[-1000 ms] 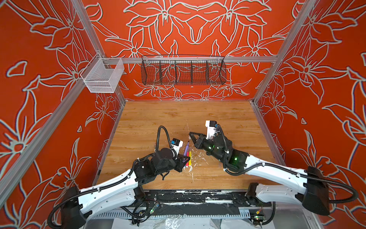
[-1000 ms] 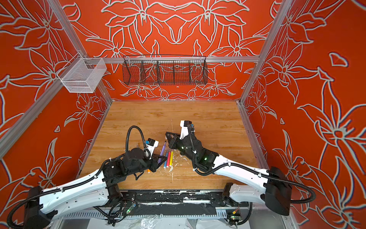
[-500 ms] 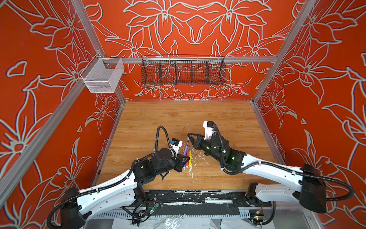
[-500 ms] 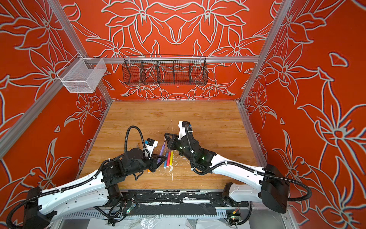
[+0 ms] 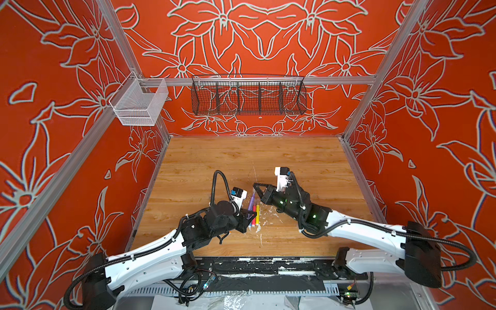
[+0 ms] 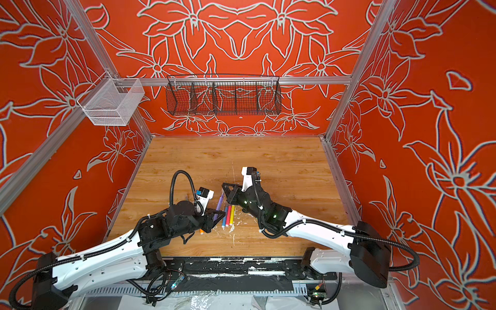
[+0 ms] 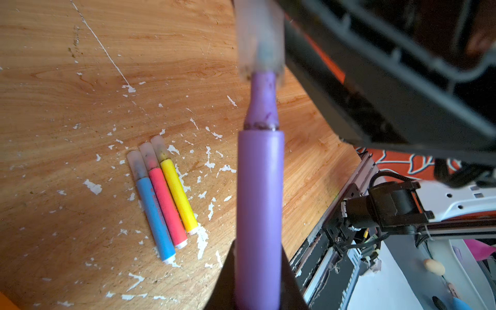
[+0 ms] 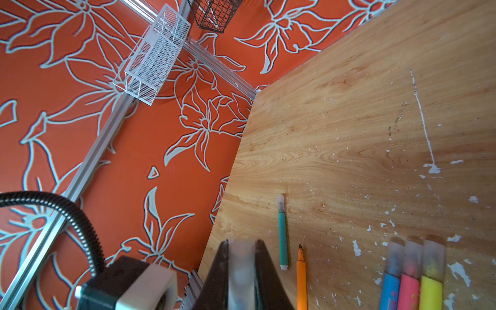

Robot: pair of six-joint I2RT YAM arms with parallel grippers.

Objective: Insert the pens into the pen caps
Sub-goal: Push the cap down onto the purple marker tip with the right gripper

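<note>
My left gripper [image 7: 257, 268] is shut on the barrel of a purple pen [image 7: 259, 188], which points up and away over the table. Its tip sits inside a clear pen cap [image 7: 259, 40], while the narrow neck below the cap's mouth still shows. My right gripper [image 8: 241, 247] is shut on that cap [image 8: 241, 265]. Both top views show the purple pen [image 5: 251, 201] [image 6: 219, 204] between the left gripper [image 6: 218, 214] and the right gripper [image 5: 255, 185]. Blue [image 7: 154, 212], pink [image 7: 166, 204] and yellow [image 7: 178, 196] pens lie capped side by side. A capped green pen [image 8: 282, 241] and an uncapped orange pen [image 8: 301, 279] lie nearby.
White paint-like flecks [image 7: 92, 186] dot the wooden table [image 5: 241, 161]. A black wire basket [image 5: 248, 95] hangs on the back wall and a white mesh basket [image 5: 138, 103] on the left wall. A black rail [image 5: 255, 265] runs along the table's front edge.
My right gripper has shifted slightly left with the cap, closing on the purple pen's tip. The left arm has barely moved.
</note>
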